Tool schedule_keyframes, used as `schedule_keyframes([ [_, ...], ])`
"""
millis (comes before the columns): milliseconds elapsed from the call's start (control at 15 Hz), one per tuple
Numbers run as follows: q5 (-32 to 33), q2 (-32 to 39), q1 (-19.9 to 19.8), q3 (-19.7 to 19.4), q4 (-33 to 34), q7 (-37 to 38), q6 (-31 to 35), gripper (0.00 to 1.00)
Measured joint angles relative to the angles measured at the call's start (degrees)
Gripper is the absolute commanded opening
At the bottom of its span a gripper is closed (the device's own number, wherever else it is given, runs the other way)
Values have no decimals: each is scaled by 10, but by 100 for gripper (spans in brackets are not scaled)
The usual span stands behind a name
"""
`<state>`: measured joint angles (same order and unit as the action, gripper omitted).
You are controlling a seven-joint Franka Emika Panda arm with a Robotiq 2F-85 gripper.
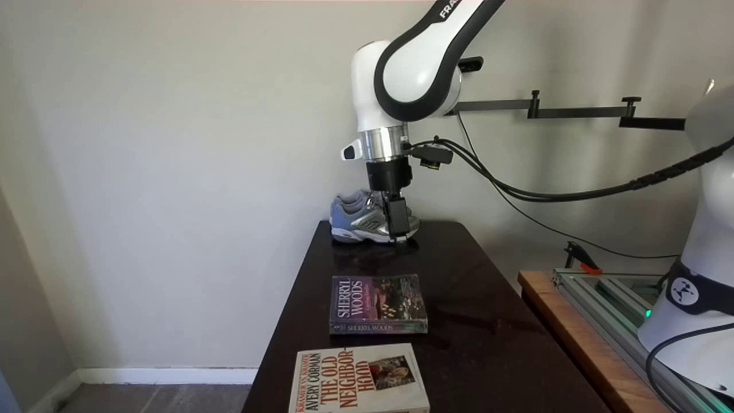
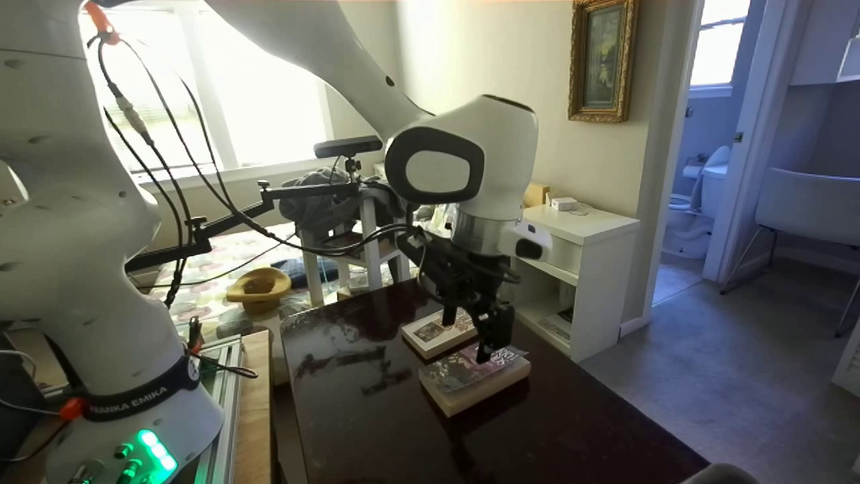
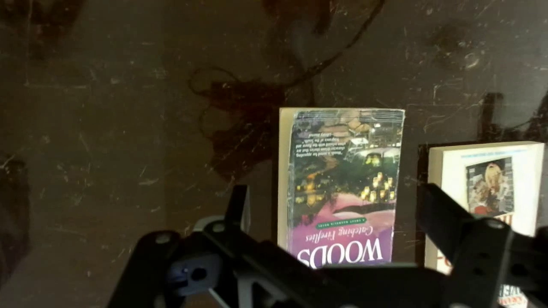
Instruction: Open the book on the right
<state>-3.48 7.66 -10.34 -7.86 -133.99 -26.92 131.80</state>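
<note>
The book lies flat and closed on the dark table, with a purple and dark picture cover and pale page edges. It also shows in an exterior view, partly behind a finger, and upside down in the wrist view, its lower end hidden by the gripper. My gripper hangs pointing down above the book, not touching it. In an exterior view the gripper overlaps the book without touching it. In the wrist view its fingers are wide apart with nothing between them.
A larger cream book with red lettering lies beside the book; it also shows in the wrist view. Blue and silver shoes stand at the table's end behind the gripper. The dark table borders the robot's wooden base.
</note>
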Motion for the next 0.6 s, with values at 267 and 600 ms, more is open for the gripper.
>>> schedule_keyframes([
  [267,-56,37,-20,0,1,-29,-1,100],
  [600,-121,76,-46,13,13,-94,1,100],
])
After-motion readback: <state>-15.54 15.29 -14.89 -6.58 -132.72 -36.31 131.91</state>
